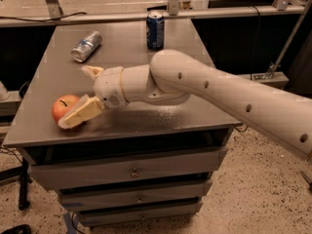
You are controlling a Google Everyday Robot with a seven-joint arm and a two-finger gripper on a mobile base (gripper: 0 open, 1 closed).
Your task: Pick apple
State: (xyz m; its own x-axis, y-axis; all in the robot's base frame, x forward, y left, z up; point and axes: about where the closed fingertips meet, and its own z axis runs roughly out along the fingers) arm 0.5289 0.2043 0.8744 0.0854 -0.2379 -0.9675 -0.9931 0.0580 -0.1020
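The orange-red apple [63, 106] with a short dark stem sits on the grey table top [161, 116] near its front left corner. My gripper [74, 97] is open right at the apple. The near cream finger [80, 114] lies across the apple's front right side and hides part of it. The far finger [91, 72] points up and back, just behind and right of the apple. The apple rests on the table and sits partly between the two fingers. My white arm reaches in from the right across the table.
A crushed silver can [86, 46] lies on its side at the back left. A blue soda can [155, 30] stands upright at the back middle. The table is a drawer cabinet [131, 172]. A metal rail runs behind it.
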